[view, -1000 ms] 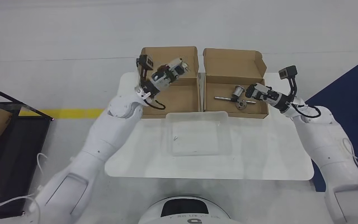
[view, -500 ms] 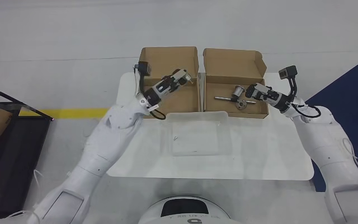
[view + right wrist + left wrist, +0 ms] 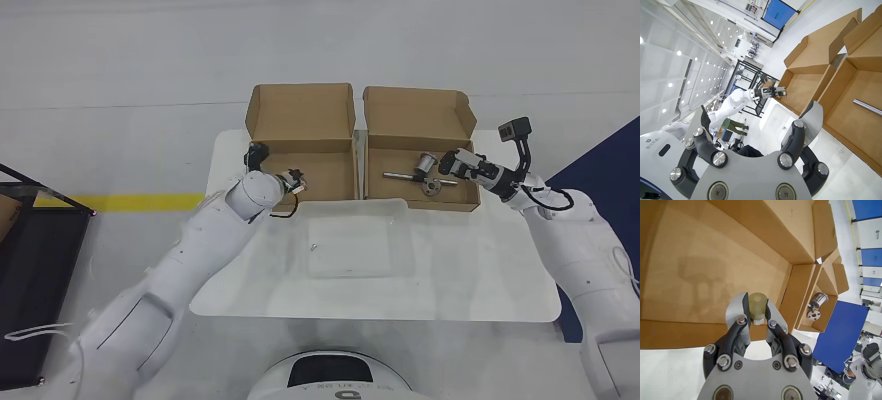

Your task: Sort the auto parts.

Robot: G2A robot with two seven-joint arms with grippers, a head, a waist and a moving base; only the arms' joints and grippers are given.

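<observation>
Noted left gripper [image 3: 756, 309] clamped on pale yellow translucent plastic cylinder [image 3: 757, 302], low over near wall of left brown cardboard box [image 3: 715, 262]; right gripper [image 3: 759, 113] spread wide, empty, beside right cardboard box [image 3: 420, 207]. Risk if released here – bounce off wall onto white table [image 3: 480, 270] (round, likely to roll). Cannot identify small speck [image 3: 314, 246] in clear plastic tray [image 3: 350, 207]; steel shaft [image 3: 866, 107] cut off at edge of right wrist view.
</observation>
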